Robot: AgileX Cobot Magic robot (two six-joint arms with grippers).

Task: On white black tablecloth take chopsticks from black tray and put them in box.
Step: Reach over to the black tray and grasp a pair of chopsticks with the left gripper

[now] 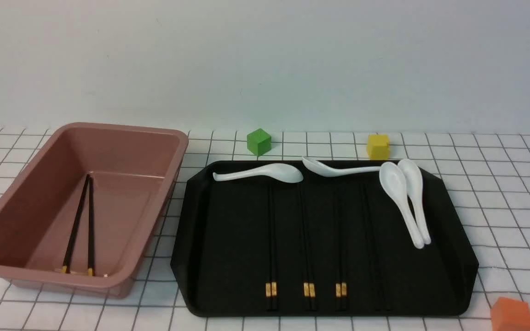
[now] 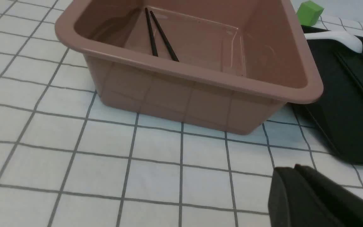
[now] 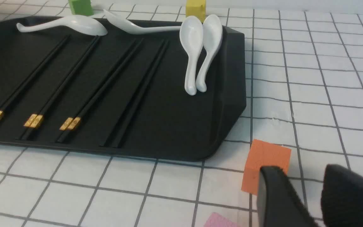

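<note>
Our right tool (image 3: pixel 304 179) is open and empty, our left tool (image 2: pixel 291 171) looks closed on nothing, and four pairs of long thin black chopsticks (image 1: pixel 309 288) lie flat on the big flat black tray (image 1: pixel 449 239) ahead of the right tool, with one more pair already in the deep pink plastic box (image 1: pixel 122 131) ahead of the left tool. We think the thin, flat sticks could slip out or come up one at a time. The small orange cube (image 3: pixel 265 157) just in front of the right tool could get bumped, and the white spoons (image 1: pixel 265 174) by the far stick tips could get dragged.
</note>
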